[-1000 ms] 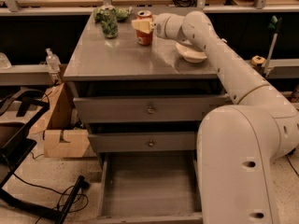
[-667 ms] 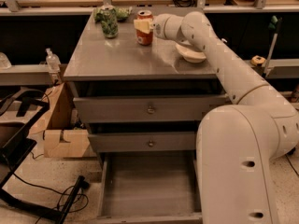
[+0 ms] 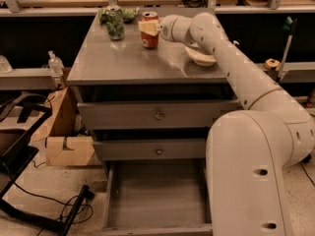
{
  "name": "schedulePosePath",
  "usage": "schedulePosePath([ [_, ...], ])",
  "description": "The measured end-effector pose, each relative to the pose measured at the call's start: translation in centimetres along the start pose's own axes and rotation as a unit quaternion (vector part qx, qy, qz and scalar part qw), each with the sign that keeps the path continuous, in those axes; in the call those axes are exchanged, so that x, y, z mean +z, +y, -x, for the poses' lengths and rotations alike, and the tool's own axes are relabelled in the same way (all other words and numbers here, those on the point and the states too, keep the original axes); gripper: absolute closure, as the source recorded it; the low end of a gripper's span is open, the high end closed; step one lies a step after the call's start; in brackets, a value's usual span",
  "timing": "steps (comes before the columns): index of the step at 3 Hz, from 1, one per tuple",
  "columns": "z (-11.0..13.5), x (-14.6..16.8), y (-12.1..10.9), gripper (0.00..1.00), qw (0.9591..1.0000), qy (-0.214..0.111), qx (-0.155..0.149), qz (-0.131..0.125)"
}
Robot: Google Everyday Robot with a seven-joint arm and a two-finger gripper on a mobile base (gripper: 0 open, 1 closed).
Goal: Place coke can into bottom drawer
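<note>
The gripper (image 3: 149,27) is at the can (image 3: 150,39), upright on the cabinet top (image 3: 113,58) — bottom drawer (image 3: 157,200) open below.

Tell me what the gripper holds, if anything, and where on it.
Cannot tell. The gripper is at the coke can's upper half; the can stands upright on the cabinet top.

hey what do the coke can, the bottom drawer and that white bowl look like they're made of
Coke can: likely thin metal; printed red side, silvery top rim. The tool is at its upper side, above the cabinet top.
Bottom drawer: probably sheet metal; flat matte grey floor and walls.
White bowl: ceramic or plastic, cannot tell; smooth pale surface.
</note>
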State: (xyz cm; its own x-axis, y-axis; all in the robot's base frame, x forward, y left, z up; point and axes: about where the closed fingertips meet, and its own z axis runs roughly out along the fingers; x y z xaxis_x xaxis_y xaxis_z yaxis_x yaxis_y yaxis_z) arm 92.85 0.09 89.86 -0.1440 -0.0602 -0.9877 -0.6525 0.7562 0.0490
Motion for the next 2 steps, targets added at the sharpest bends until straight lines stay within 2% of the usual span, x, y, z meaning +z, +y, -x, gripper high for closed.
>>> schedulePosePath([
  [1, 4.4, -2.2, 0.9, 1.00, 0.9988, -0.025, -0.042, 0.001],
  [2, 7.9, -6.3, 2.7, 1.00, 0.9959, -0.055, -0.073, -0.005],
])
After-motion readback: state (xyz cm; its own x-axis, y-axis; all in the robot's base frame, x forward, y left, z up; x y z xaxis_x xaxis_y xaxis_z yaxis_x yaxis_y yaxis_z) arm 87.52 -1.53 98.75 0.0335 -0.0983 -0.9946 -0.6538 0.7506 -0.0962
